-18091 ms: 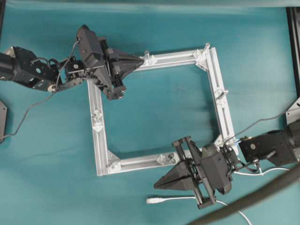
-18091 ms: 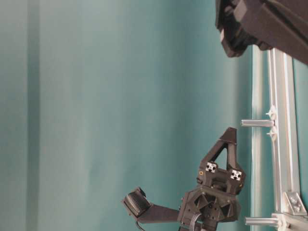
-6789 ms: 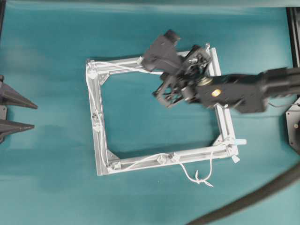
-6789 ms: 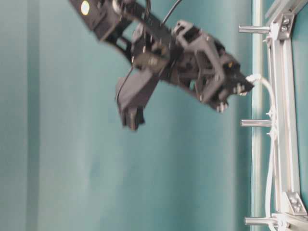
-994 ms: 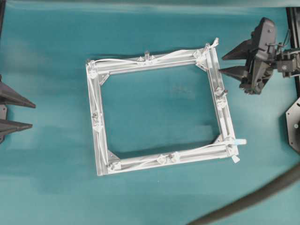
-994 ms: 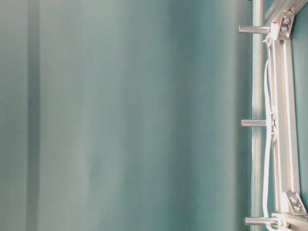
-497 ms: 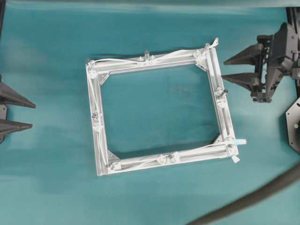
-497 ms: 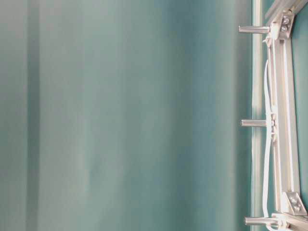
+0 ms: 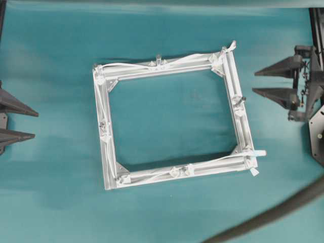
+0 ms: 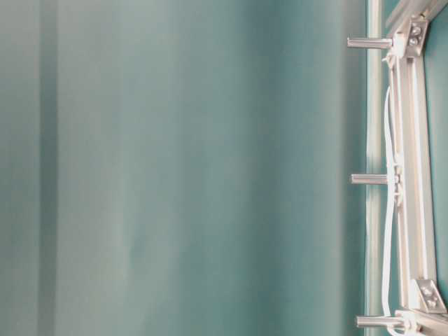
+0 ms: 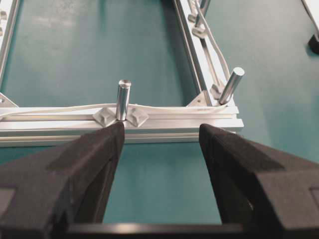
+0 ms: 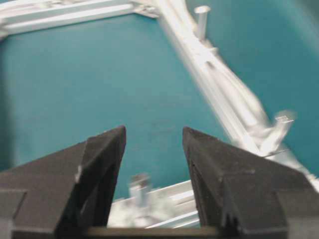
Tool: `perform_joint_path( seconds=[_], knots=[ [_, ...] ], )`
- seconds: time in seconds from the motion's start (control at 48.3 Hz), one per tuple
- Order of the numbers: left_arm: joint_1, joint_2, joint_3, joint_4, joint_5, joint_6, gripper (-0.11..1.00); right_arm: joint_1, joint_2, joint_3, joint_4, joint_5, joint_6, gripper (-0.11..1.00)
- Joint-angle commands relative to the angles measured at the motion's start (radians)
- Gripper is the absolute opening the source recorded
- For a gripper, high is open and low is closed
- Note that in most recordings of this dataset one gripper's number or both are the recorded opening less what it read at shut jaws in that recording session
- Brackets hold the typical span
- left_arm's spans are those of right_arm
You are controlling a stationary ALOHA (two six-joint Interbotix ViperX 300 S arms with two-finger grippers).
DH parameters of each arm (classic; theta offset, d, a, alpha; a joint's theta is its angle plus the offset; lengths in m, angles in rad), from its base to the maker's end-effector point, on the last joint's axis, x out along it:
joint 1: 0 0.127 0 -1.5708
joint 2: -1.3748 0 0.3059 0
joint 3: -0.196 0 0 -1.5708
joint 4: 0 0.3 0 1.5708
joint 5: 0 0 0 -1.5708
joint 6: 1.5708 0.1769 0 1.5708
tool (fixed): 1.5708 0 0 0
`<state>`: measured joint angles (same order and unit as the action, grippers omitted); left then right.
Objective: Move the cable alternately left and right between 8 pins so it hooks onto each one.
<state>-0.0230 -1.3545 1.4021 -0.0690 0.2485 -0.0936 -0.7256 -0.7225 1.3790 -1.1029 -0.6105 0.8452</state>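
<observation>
The thin white cable (image 9: 126, 65) runs all round the square aluminium frame (image 9: 107, 157), weaving past the pins (image 9: 158, 58); its plug end (image 9: 259, 152) sticks out at the lower right corner. In the table-level view the cable (image 10: 385, 210) passes a pin (image 10: 369, 179). My left gripper (image 9: 36, 124) stands open at the far left edge, clear of the frame. In its wrist view, the left gripper (image 11: 160, 128) is empty, with a pin (image 11: 122, 99) and the cable (image 11: 60, 109) beyond. My right gripper (image 9: 254, 82) is open and empty to the right of the frame; in its blurred wrist view, the gripper (image 12: 153, 130) faces a pin (image 12: 202, 20).
A thick dark grey hose (image 9: 273, 215) curves across the lower right corner. A black rail (image 9: 316, 30) runs down the right edge. Teal cloth (image 9: 172, 116) covers the table inside and around the frame.
My right gripper has drawn back to the right and slightly down, away from the frame's top right corner, staying open. The left gripper has moved off the frame to the far left and opened, and the cable has been laid around the frame; the frame has not moved.
</observation>
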Motion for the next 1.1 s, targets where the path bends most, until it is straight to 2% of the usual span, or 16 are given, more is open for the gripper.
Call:
perform_joint_path(
  seconds=[0.0, 0.207, 0.476, 0.621, 0.724, 0.849, 0.952, 1.076],
  knots=[
    [-0.003, 0.008, -0.009, 0.003, -0.005, -0.006, 0.64, 0.041, -0.011, 0.015, 0.041, -0.008, 0.009, 0.51],
    [-0.003, 0.008, -0.009, 0.003, -0.006, -0.006, 0.64, 0.161, -0.074, 0.071, 0.173, 0.014, 0.003, 0.51],
    [-0.003, 0.008, -0.011, 0.005, -0.005, -0.006, 0.64, 0.262, -0.256, 0.104, 0.265, 0.167, 0.0, 0.51],
    [-0.003, 0.008, -0.011, 0.003, -0.006, -0.006, 0.64, 0.354, -0.327, 0.133, 0.373, 0.244, -0.012, 0.51],
    [-0.003, 0.008, -0.009, 0.003, -0.005, -0.006, 0.64, 0.414, -0.351, 0.146, 0.423, 0.293, -0.038, 0.51],
    [-0.005, 0.008, -0.009, 0.003, -0.005, -0.006, 0.64, 0.476, -0.377, 0.149, 0.482, 0.36, -0.109, 0.51],
    [-0.003, 0.008, -0.009, 0.003, -0.005, -0.006, 0.64, 0.499, -0.391, 0.147, 0.518, 0.39, -0.16, 0.51],
    [-0.003, 0.008, -0.009, 0.003, -0.005, -0.006, 0.64, 0.506, -0.411, 0.15, 0.535, 0.408, -0.19, 0.51]
  ],
)
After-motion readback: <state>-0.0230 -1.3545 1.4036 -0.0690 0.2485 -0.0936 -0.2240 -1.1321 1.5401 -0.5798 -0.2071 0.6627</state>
